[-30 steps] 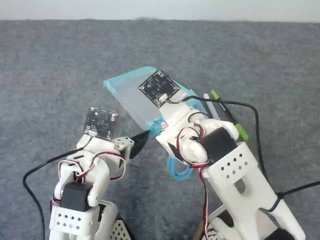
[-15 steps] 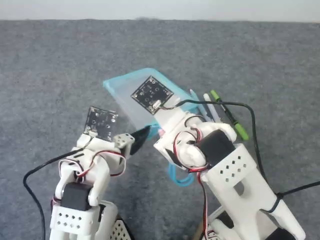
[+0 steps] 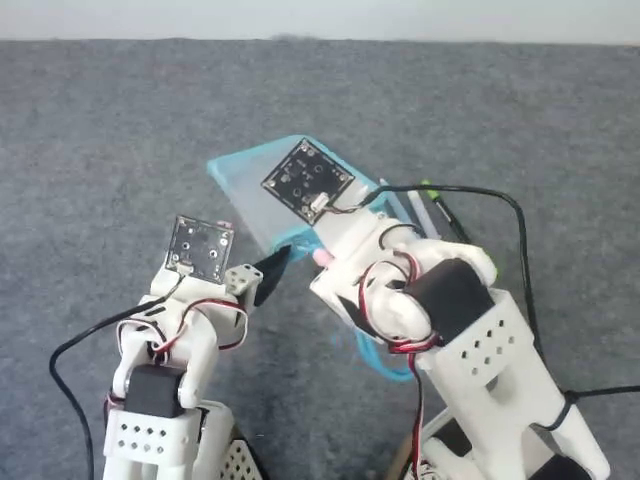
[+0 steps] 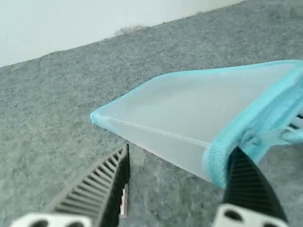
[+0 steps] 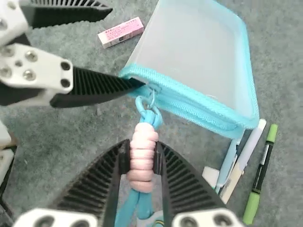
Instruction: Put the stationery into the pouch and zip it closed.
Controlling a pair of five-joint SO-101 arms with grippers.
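Pouch looks soft and light; brace its zip-end corner. Right gripper clamps pink zip pull; left gripper gapes wide at that corner.

Both arms stand extended forward, side by side. The left gripper points low and forward, its fingers spread wide apart. The right gripper tilts downward, its fingers pressed together on a pink zipper pull, just beside one left fingertip.
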